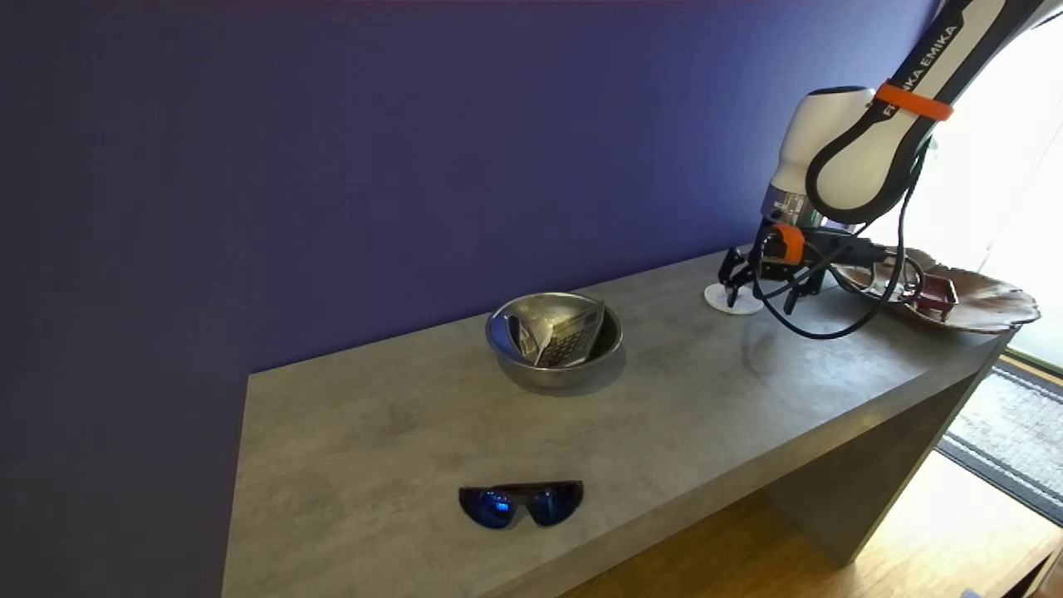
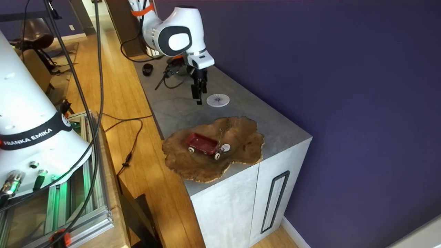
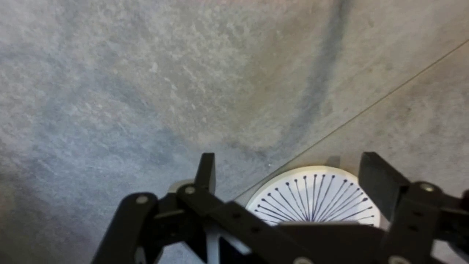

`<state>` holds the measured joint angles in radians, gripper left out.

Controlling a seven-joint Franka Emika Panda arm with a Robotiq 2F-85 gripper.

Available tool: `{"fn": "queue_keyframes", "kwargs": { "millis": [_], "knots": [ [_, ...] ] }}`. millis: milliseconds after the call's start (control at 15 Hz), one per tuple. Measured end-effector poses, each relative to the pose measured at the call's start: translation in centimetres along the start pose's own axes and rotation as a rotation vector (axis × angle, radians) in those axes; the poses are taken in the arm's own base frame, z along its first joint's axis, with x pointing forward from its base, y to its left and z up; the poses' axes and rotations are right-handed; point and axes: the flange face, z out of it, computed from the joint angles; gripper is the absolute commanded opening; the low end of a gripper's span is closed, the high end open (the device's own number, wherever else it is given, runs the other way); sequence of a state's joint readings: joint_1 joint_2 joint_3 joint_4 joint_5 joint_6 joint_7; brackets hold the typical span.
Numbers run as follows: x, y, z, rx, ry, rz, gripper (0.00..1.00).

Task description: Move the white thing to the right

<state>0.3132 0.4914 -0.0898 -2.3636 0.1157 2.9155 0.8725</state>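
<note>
The white disc (image 1: 742,305) lies flat on the grey counter near the wall. It also shows in an exterior view (image 2: 218,100), where dark lines spread from its centre. In the wrist view the disc (image 3: 311,194) is partly hidden by the gripper's body, and its far rim shows between the fingers. My gripper (image 1: 760,301) is open and empty, pointing down just over the counter at the disc. In an exterior view the gripper (image 2: 199,98) stands beside the disc. In the wrist view the gripper (image 3: 288,161) has its fingers wide apart, the right one overlapping the disc's edge.
A steel bowl (image 1: 552,378) with a metal grater in it stands on the counter. Dark sunglasses (image 1: 521,505) lie near the front edge. A brown wavy-edged wooden plate (image 2: 206,172) holds a small red wagon (image 2: 202,143). A purple wall (image 1: 415,166) runs along the back.
</note>
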Motion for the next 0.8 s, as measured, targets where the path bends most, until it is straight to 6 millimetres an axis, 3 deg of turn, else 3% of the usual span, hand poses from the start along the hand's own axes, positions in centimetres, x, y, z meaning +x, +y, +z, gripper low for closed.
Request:
{"fn": "queue_keyframes", "kwargs": {
  "millis": [800],
  "knots": [
    [0.2,-2.3,2.3,-0.002,0.003,-0.06,1.0]
  ]
}}
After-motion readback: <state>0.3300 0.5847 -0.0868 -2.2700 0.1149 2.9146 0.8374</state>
